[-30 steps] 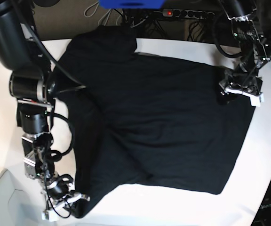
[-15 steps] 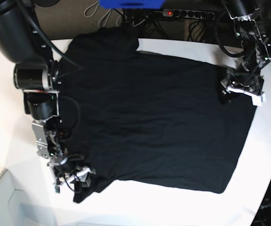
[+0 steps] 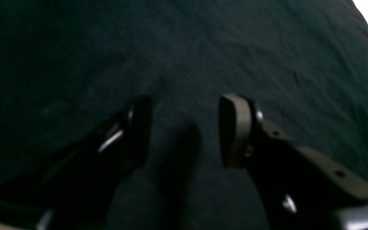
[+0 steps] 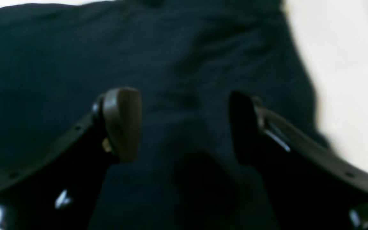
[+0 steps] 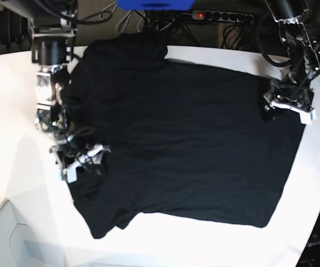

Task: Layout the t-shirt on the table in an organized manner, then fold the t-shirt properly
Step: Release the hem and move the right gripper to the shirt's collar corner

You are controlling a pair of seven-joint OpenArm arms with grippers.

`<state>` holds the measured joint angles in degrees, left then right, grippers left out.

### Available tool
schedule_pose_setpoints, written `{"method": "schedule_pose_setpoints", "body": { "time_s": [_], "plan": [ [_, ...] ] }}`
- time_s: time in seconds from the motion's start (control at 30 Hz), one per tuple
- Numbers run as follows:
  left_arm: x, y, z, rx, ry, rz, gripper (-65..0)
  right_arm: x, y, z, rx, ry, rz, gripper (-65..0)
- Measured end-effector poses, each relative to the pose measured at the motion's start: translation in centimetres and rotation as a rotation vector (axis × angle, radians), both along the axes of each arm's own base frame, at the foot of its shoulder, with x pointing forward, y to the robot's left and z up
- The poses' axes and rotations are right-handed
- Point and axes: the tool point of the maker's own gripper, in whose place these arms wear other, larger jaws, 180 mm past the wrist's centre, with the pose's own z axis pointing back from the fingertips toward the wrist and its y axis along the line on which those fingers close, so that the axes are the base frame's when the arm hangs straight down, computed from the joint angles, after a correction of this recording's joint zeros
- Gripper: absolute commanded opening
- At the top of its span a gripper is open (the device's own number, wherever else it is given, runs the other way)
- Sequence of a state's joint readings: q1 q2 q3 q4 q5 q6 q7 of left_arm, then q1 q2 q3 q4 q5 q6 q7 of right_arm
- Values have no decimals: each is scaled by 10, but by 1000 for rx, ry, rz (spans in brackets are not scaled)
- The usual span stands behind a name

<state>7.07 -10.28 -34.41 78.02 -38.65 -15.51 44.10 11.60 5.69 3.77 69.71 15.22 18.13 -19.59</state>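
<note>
Black fabric of the t-shirt lies spread flat over most of the white table, one sleeve reaching the far edge and the other lying toward the near edge in the base view. The cloth shows light wrinkling only; no print or collar mark is visible from any view.

Left gripper: positioned over the shirt at the table's right edge in the base view. Jaws stand apart, with bare fabric showing between the fingers. Nothing is pinched. Whether the tips touch the cloth cannot be told.

Right gripper: positioned over the shirt's opposite side, near the table's left edge in the base view. Jaws are spread wide, with dark fabric lying unheld between the pads. The picture is blurred, so contact with the cloth cannot be confirmed. White tabletop shows just beyond the shirt's edge in this wrist view.

A power strip with a red light sits beyond the table's far edge.
</note>
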Motion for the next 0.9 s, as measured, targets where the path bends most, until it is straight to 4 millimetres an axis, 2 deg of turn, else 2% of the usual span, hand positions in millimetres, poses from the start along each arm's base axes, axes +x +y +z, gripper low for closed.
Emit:
{"method": "schedule_pose_setpoints", "body": {
  "time_s": [0.07,0.13,0.2,0.33,0.57,0.77,0.9],
  "plan": [
    [0,-1,0,-1,0,1,-319,-18,12,-14,24,32,9,-216],
    [1,-1,0,-5,-3,1,-319,-36,14,-36,18,100,19,-216],
    [1,-2,3,11,4,-8,-319,-36,9,-39,24,94,9,-216],
    [0,-7,10,31,6,-22,-319,-25,-6,-43,4,106,4,-216],
    [10,-11,39,71,-75,-40,-319,9,-21,-40,-5,127,-17,-215],
    [-13,-12,35,95,-39,-57,-319,34,-29,-36,2,148,-33,-215],
    [-13,-12,46,116,-66,-67,-319,45,-32,-28,11,97,-51,-215]
  ]
}}
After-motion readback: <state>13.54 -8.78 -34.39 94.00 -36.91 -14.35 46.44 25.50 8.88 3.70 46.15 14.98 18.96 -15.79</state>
